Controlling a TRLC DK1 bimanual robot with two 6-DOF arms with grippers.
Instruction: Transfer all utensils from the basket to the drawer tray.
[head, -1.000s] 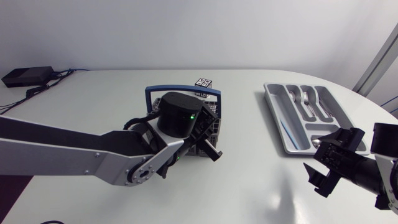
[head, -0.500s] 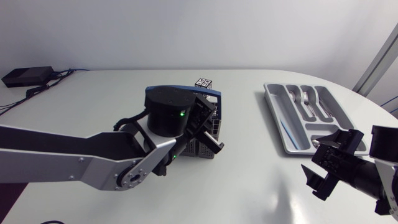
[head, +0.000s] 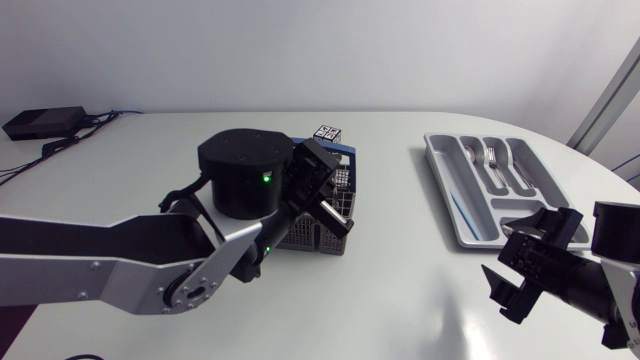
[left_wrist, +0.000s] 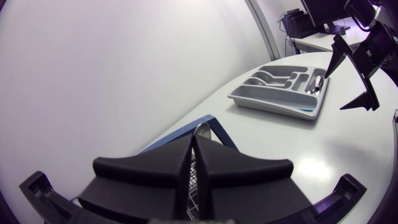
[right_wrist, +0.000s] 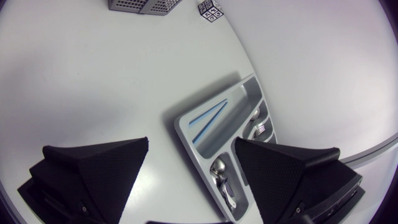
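The dark mesh basket (head: 322, 232) with a blue handle (left_wrist: 175, 134) stands mid-table, mostly hidden under my left wrist. My left gripper (head: 338, 218) hangs over it, shut on a thin silver utensil (left_wrist: 203, 130) whose rounded end pokes out past the fingertips; its lower part is hidden. The grey drawer tray (head: 447, 188) lies at the right with forks (head: 492, 157), spoons (right_wrist: 222, 169) and two blue sticks (right_wrist: 208, 113) in its compartments. My right gripper (head: 525, 256) hovers open and empty just off the tray's near end.
A small cube with a black-and-white pattern (head: 327, 132) sits just behind the basket. A black box with cables (head: 42, 122) lies at the far left corner. Bare white tabletop stretches between basket and tray.
My left wrist has risen and swung back to the left over the basket, gripper still shut. The right arm has barely shifted.
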